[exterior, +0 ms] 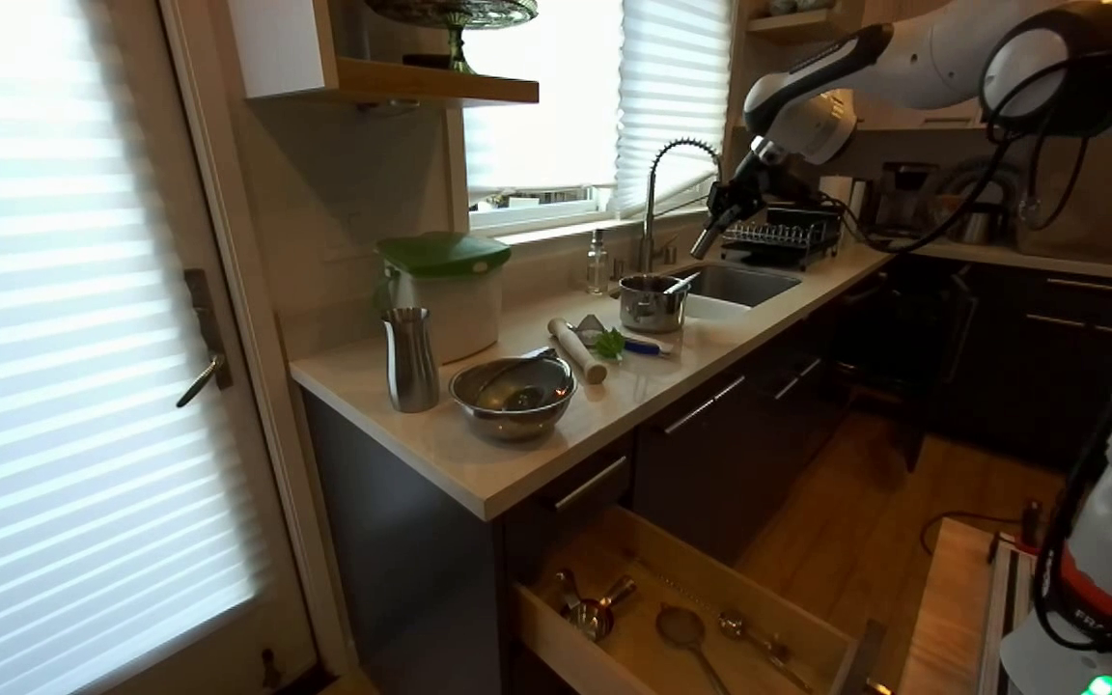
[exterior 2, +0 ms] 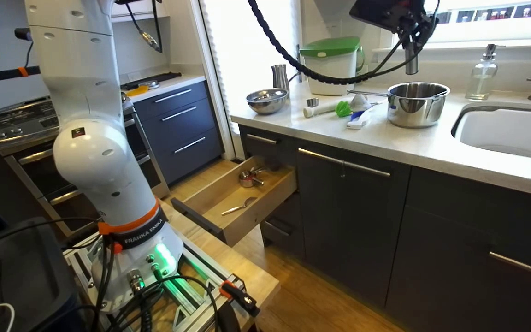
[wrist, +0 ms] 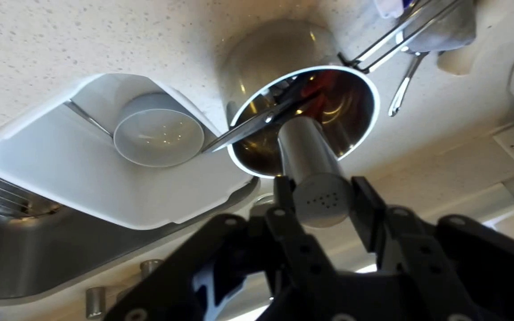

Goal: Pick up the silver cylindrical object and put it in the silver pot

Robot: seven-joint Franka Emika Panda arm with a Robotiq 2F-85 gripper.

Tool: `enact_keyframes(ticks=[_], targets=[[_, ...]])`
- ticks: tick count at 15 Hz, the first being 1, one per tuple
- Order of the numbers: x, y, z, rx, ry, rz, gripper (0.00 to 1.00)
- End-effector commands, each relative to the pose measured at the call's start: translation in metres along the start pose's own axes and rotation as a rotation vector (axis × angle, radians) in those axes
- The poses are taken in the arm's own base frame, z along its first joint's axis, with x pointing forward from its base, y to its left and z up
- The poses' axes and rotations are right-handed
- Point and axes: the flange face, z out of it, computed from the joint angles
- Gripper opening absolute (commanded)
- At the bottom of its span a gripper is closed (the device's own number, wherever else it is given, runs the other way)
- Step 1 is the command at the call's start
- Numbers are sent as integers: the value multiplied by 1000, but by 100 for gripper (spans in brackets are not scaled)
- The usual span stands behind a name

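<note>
"What did the gripper (wrist: pixel 323 199) have in its grasp?"

"The silver cylinder (wrist: pixel 307 145); the fingers (wrist: pixel 367 214) pressed it from both sides near one end, whose flat face bore dark dots; the other end hung below the gripper."

"Where did the silver pot (exterior 2: pixel 414 113) stand?"

"Below the gripper, upright on the counter (exterior 2: pixel 371 136); both exterior views showed a gap between the cylinder's lower end and the pot's rim; so the cylinder was higher than the pot and outside it."

"Could you see inside it?"

"Partly; in the wrist view a pivoted metal utensil (wrist: pixel 250 128) lay in the pot beneath the gripper, its blade jutting over the rim; I couldn't make out its dark end."

"And around?"

"Lower than the gripper, just beside the pot, was a white tub (wrist: pixel 74 171) with a pale bowl (wrist: pixel 159 142) inside; on the pot's opposite side, also lower than the gripper, a thick pale rod (exterior: pixel 577 352) lay between the pot and a steel bowl (exterior: pixel 508 425) in an exterior view; that steel bowl and a green-lidded container (exterior: pixel 455 304) stood well apart from the gripper."
</note>
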Motion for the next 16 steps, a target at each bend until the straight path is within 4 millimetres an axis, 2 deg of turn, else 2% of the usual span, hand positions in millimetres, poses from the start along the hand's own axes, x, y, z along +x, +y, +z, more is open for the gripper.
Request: enact_keyframes(ticks=[1,7,9,15,16], targets=[[31,8,22,3,-21,19,12],[64,-28,57,94,-48,27,12],[68,-36,72,105,-62,51,12],[70,-40,116,154,-86,103,12],[71,-40,119,154,-82,111,25]])
